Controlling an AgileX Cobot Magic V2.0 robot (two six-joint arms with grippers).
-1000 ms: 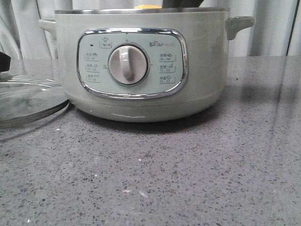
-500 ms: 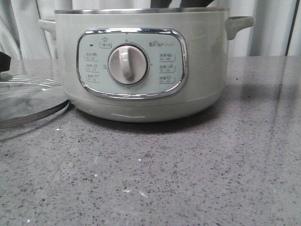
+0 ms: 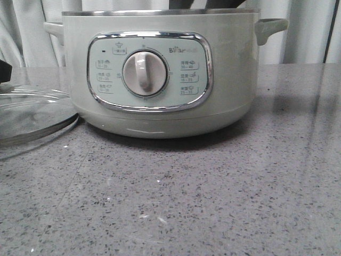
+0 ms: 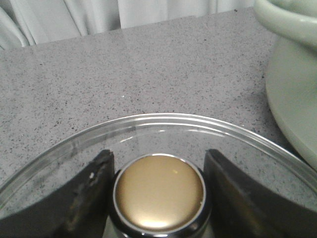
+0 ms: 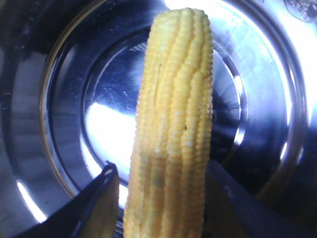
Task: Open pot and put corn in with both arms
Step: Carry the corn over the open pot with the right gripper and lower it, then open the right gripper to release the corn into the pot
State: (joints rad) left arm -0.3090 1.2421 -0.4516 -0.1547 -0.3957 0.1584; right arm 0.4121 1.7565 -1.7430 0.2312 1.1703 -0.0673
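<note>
The pale green pot [image 3: 160, 74] stands open in the middle of the table. My right gripper [image 5: 162, 166] is inside it, over the shiny steel bottom [image 5: 64, 99]. It is shut on the yellow corn [image 5: 173, 119], which points down toward the bottom. From the front only dark parts of this gripper [image 3: 205, 4] show above the rim, and the corn is hidden. The glass lid [image 3: 32, 112] lies flat on the table left of the pot. My left gripper [image 4: 158, 152] is shut on the lid's gold knob [image 4: 158, 191].
The pot's side and handle [image 4: 292, 89] stand close to the right of the lid [image 4: 148, 124]. White curtains [image 3: 303, 32] hang behind the grey speckled table [image 3: 213, 202], which stretches in front of the pot.
The corn's yellow top, seen above the pot's rim a second ago, has dropped below it. The right gripper's dark parts have shifted over the rim. The lid and left gripper have not moved.
</note>
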